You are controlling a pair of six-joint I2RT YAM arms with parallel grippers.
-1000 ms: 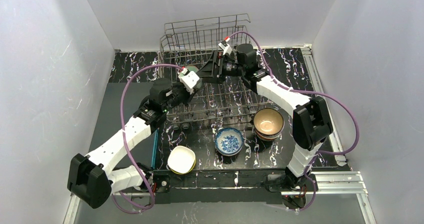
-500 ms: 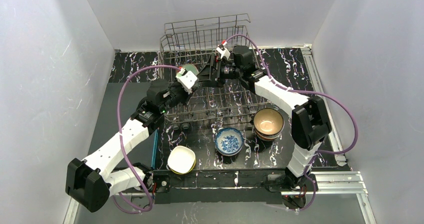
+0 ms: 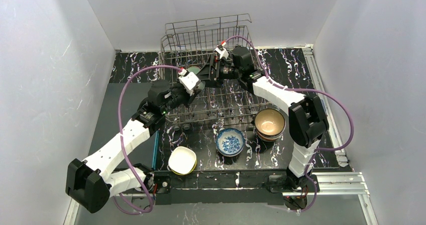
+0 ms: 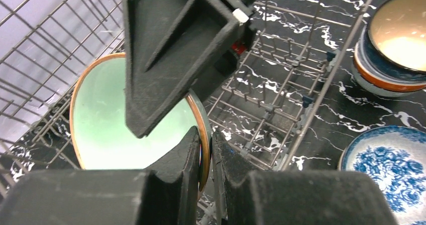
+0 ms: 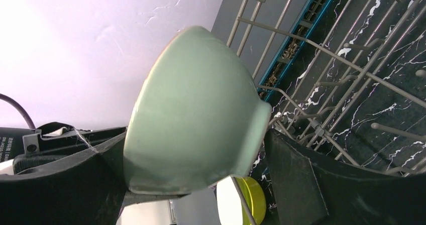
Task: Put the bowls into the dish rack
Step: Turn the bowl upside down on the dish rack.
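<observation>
Where the left pincer meets the mint bowl, its two fingers stand narrow and pinch the brown-edged rim, one inside and one outside. Bowl tipped on edge, mouth turned sideways, pale green inside showing to the left wrist camera.

Right pincer: fingers spread wide, the same bowl between them. One black finger crosses in front of the bowl's mouth in the left wrist view. In the right wrist view the bowl's foot lies just beside the other finger. Cannot tell whether these fingers press on the bowl or only straddle it.

Position of bowl: held in the air above the left part of the dish rack. Its lower edge does not rest on the grid floor. Both arms reach in over the rack's left and right sides and meet above its left half.

Outward, on the black marbled tabletop, in front of the rack's near side:
- yellow-green bowl, white inside, nearest the left arm's base, tilted slightly.
- blue-patterned bowl, upright, mouth up, between the other two groups.
- stack of bowls, topmost one tan inside with a dark outer wall, an orange-rimmed bowl beneath it; the stack stands just outside the rack's near right corner.

All three stand apart from each other.
</observation>
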